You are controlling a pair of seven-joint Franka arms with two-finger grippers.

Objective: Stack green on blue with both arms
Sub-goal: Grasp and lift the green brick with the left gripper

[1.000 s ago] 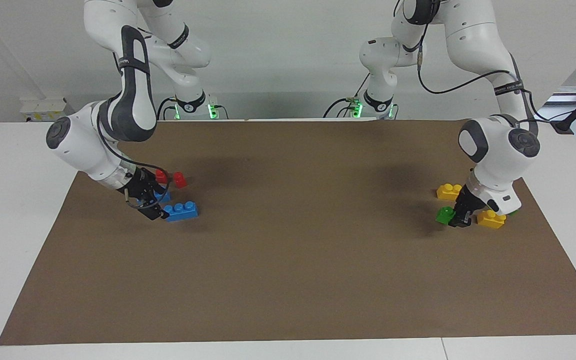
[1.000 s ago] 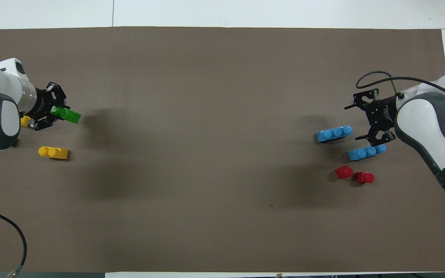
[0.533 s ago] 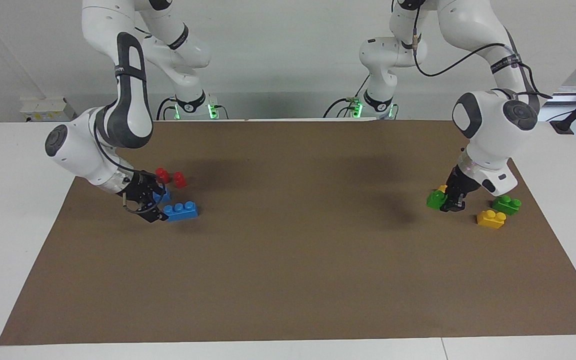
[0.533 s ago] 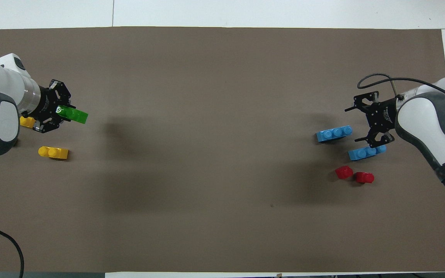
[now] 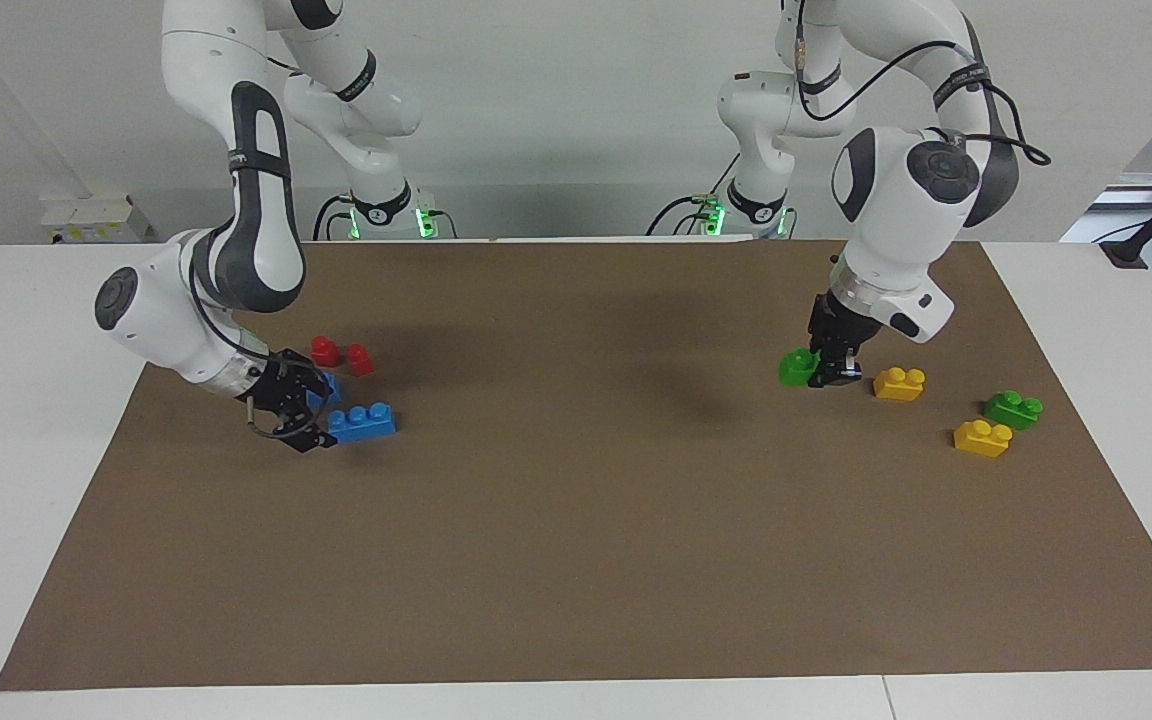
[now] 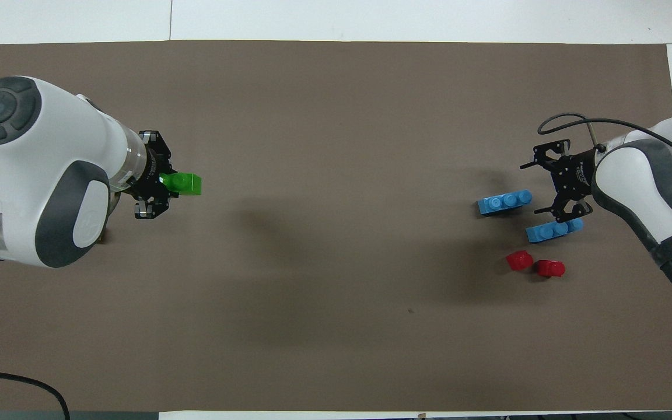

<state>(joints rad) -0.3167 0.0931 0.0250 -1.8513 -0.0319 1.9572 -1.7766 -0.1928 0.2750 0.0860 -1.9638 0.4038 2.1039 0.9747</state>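
Observation:
My left gripper (image 5: 823,371) is shut on a small green brick (image 5: 797,367) and holds it above the mat, toward the left arm's end of the table. In the overhead view this green brick (image 6: 182,184) sticks out of the left gripper (image 6: 165,184). A second green brick (image 5: 1013,409) lies on the mat. My right gripper (image 5: 315,418) is open and low, at the end of a blue three-stud brick (image 5: 362,420). The overhead view shows the right gripper (image 6: 533,188) spread beside that blue brick (image 6: 505,202). The second blue brick (image 6: 553,230) lies nearer to the robots, partly under the gripper.
Two small red bricks (image 5: 324,350) (image 5: 360,359) lie nearer to the robots than the blue ones. Two yellow bricks (image 5: 899,383) (image 5: 982,438) lie near the second green brick. A brown mat (image 5: 576,540) covers the table.
My left gripper has lifted the green brick off the mat and carried it toward the middle of the table, uncovering a yellow and a green brick. My right gripper has barely moved.

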